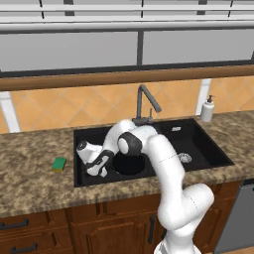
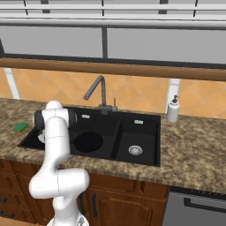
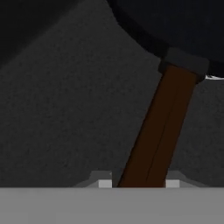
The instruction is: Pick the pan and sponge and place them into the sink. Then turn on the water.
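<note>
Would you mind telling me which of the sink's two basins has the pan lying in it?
The large basin, on the sponge's side of the sink, holds the pan. The smaller basin, toward the soap dispenser, shows just its silver drain.

pan (image 2: 88,142): black, flat in sink (image 2: 145,120) large basin | sponge (image 1: 59,164): green, on counter left of sink

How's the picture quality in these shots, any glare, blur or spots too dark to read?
Left base view: even light, no glare; the pan almost melts into the black sink. Right base view: same flat light; the sponge reads clearly on the counter. Hand view: dim and soft; only the pan's brown handle stands out.
</note>
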{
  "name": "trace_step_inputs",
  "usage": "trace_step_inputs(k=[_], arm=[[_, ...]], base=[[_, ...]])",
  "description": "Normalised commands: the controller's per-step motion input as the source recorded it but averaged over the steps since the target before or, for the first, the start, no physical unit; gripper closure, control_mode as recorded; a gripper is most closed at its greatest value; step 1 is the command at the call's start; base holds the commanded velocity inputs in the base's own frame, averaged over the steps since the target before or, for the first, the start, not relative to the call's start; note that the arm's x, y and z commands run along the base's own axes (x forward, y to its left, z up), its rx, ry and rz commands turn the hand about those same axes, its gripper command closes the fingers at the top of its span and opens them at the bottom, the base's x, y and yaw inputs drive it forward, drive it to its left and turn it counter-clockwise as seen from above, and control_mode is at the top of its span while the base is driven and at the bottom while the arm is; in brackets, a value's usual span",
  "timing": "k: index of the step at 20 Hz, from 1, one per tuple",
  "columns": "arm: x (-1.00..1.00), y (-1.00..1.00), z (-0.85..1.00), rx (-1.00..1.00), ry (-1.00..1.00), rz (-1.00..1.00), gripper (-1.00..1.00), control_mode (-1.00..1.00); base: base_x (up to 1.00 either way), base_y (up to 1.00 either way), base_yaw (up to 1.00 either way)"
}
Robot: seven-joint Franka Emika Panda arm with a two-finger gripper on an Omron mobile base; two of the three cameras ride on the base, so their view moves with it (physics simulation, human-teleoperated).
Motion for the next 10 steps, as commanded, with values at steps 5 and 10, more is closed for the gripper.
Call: trace_step_inputs(k=[5, 10], arm=[[-0.15, 0.01, 0.15, 0.02, -0.16, 0.00, -1.00, -1.00], [-0.85, 0.00, 0.67, 0.02, -0.33, 0.00, -1.00, -1.00]], base=[[0.00, 0.00, 0.00], [0.00, 0.00, 0.00]])
